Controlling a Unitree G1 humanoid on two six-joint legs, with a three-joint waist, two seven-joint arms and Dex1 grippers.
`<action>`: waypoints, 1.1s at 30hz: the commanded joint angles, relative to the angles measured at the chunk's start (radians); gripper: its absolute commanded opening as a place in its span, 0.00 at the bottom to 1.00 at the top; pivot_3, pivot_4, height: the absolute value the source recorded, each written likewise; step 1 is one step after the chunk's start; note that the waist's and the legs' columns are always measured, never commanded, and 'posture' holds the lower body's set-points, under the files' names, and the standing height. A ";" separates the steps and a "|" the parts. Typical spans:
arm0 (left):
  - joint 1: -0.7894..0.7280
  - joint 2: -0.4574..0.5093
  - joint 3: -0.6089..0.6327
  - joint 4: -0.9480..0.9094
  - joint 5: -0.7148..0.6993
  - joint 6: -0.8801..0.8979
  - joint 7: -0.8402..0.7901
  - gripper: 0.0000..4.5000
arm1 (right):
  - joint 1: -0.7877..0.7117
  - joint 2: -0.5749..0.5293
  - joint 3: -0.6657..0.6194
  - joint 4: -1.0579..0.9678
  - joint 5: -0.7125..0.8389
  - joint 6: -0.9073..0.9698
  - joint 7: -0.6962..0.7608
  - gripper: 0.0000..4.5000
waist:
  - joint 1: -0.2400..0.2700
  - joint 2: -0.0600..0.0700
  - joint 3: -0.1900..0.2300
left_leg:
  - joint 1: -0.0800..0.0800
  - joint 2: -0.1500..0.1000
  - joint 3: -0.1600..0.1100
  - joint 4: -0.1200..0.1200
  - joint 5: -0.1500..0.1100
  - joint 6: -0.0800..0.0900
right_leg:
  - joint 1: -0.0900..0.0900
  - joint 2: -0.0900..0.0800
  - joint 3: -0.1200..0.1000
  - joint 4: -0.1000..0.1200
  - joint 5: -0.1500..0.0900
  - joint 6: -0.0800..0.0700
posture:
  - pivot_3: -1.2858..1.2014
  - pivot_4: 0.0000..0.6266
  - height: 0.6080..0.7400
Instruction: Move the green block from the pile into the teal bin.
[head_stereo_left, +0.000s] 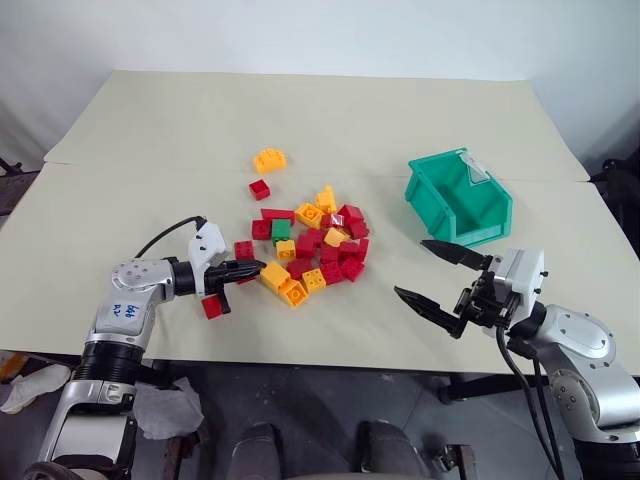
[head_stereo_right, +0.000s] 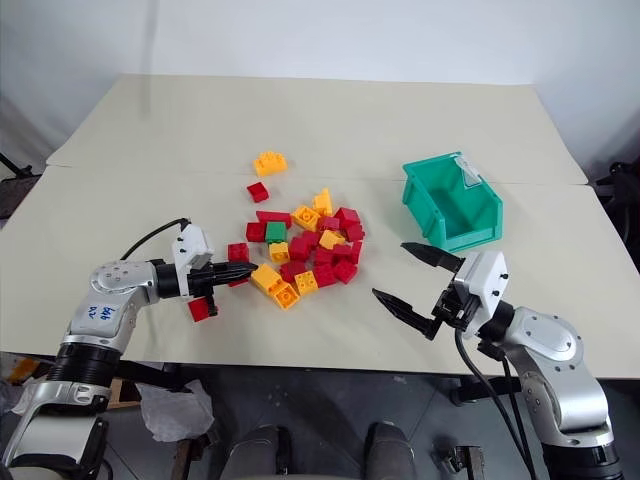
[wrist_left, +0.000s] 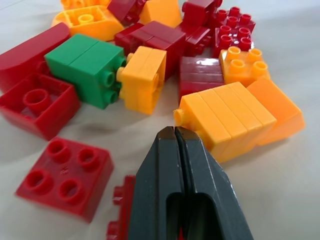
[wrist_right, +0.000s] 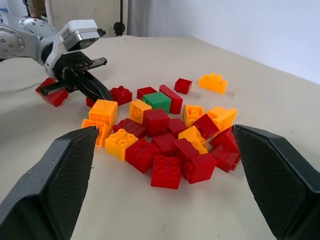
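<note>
The green block lies at the left side of the pile of red and yellow-orange bricks, studs sideways against a yellow brick in the left wrist view. My left gripper is shut, low over the table at the pile's near-left edge, its tip just short of a yellow-orange brick and a little nearer than the green block. The teal bin stands to the right of the pile. My right gripper hangs open in front of the bin, empty, facing the pile.
A loose yellow-orange brick and a single red brick lie beyond the pile. Red bricks sit beside and under my left gripper. The cream table's front edge runs just below both arms.
</note>
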 joint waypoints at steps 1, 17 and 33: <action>-0.026 -0.031 0.023 -0.015 -0.015 -0.010 0.045 0.00 | -0.008 -0.001 -0.008 -0.011 0.004 -0.004 0.003 1.00 | 0.001 0.000 0.000 | 0.000 0.000 0.000 0.000 0.000 0.000 | 0.000 0.000 0.000 0.000 0.000 0.000 | 0.52 0.24 1.00; 0.320 0.148 0.457 -0.094 -0.223 -0.015 0.037 0.68 | -0.062 0.015 -0.019 0.014 0.017 0.005 0.000 1.00 | -0.014 0.000 0.000 | 0.001 0.001 0.000 -0.001 0.000 0.000 | -0.001 0.000 0.000 0.001 0.000 0.000 | 0.52 0.24 1.00; 0.212 0.079 0.253 -0.549 -0.303 0.584 0.422 1.00 | -0.092 0.016 0.012 0.070 0.008 0.004 0.054 1.00 | 0.001 0.000 0.000 | 0.000 0.001 0.000 0.001 -0.001 0.001 | 0.000 0.000 0.000 0.001 0.000 0.000 | 0.52 0.24 1.00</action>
